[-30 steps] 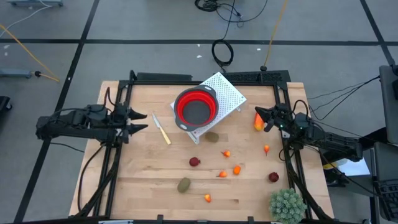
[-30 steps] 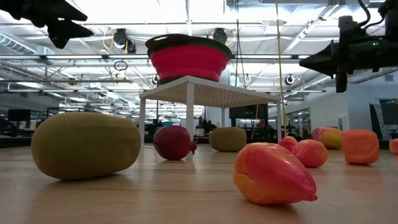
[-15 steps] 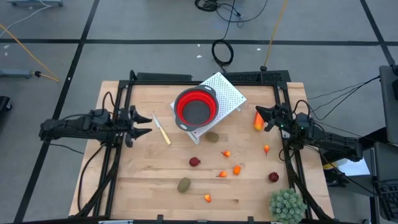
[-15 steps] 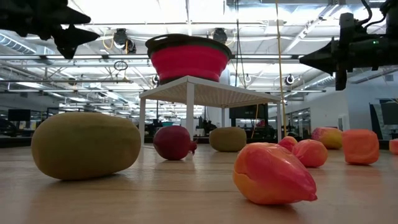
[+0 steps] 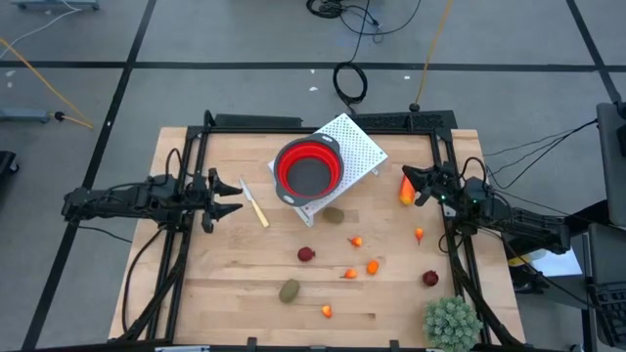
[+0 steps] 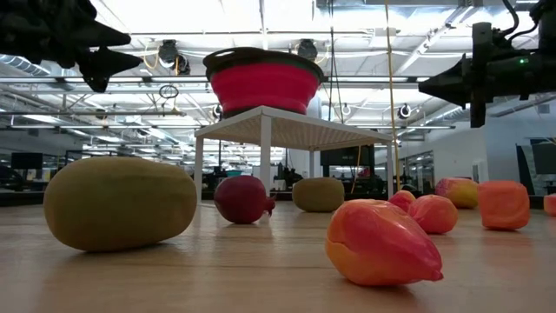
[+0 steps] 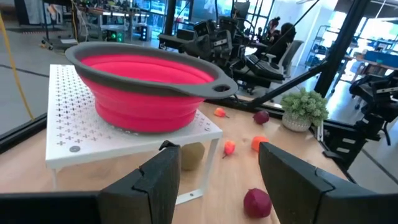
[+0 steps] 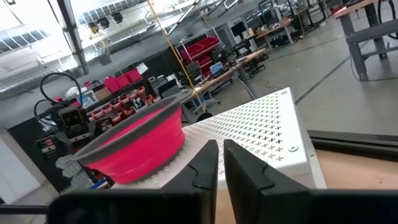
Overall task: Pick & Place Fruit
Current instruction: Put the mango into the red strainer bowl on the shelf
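Note:
Small toy fruit lies scattered on the wooden table: dark red balls (image 5: pixel 306 254) (image 5: pixel 429 278), olive ovals (image 5: pixel 334 215) (image 5: pixel 289 290), tiny orange bits (image 5: pixel 373 266) (image 5: pixel 327 311), and a bigger orange-red piece (image 5: pixel 406 191). The red bowl (image 5: pixel 308 168) sits on a white perforated stand (image 5: pixel 360 147). My left gripper (image 5: pixel 230 196) (image 7: pixel 221 180) is open, above the table's left part, pointing at the stand. My right gripper (image 5: pixel 413 184) (image 8: pixel 221 165) is shut, in the air beside the orange-red piece, holding nothing.
A cream-handled knife (image 5: pixel 254 205) lies just in front of my left gripper. A spiky green plant ball (image 5: pixel 451 323) stands at the near right corner. Black frame rails (image 5: pixel 176 254) run along the table's left and right edges. Bare wood shows at the near left (image 5: pixel 225 293).
My left gripper has moved toward the table's right, closer to the knife and the stand, and has sunk a little, staying open. The right arm and all fruit have kept still.

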`<state>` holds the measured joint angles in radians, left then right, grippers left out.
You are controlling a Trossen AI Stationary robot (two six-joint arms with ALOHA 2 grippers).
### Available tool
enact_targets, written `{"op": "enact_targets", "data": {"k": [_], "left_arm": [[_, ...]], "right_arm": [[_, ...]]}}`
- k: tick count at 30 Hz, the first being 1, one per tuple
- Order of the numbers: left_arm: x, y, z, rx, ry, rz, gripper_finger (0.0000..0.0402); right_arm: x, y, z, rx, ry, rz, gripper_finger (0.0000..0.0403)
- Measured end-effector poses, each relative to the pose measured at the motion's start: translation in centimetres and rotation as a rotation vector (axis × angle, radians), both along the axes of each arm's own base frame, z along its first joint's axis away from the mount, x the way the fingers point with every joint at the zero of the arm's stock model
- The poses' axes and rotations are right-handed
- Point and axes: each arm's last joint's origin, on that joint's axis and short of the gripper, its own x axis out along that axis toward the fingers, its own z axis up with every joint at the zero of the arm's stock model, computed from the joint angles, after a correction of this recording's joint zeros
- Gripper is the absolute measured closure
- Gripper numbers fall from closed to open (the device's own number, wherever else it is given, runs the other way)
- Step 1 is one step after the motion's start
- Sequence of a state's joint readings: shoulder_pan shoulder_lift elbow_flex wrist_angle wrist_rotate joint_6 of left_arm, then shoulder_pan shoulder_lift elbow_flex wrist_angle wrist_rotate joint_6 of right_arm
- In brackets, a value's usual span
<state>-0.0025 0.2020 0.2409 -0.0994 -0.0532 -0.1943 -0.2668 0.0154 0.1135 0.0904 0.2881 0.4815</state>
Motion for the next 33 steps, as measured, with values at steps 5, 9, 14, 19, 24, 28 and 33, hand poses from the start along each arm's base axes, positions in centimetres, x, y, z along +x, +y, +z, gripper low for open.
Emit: {"op": "enact_targets", "data": {"k": [5,9,14,19,24,28,33], "left_arm": [[0.0,0.0,0.0,0.018,0.001,-0.001,0.0188],[0.0,0.0,0.0,0.043,0.002,-0.002,0.0188],[0.0,0.1,0.0,0.058,0.003,0.015,0.0188],[0.0,0.2,0.0,0.065,0.005,0.052,0.0188],[0.3,0.1,-1.1,0.041,-0.006,0.05,0.0188],[0.6,0.1,-2.1,0.004,-0.024,0.051,0.0188],[0.7,0.1,-2.6,0.004,-0.042,0.032,0.0188]], "right_arm": [[0.0,0.0,-0.2,0.009,0.018,-0.002,0.0362],[0.0,0.0,-0.1,0.005,0.004,0.0,0.0347],[0.0,0.0,0.2,-0.002,-0.027,0.001,0.0326],[-0.1,0.0,0.8,-0.004,-0.08,0.003,0.0307],[-0.1,0.0,2.5,-0.015,-0.086,0.002,0.0297],[0.1,0.0,5.0,-0.06,-0.054,-0.002,0.0296],[1.0,-0.2,8.4,-0.104,0.088,0.015,0.0296]]}}
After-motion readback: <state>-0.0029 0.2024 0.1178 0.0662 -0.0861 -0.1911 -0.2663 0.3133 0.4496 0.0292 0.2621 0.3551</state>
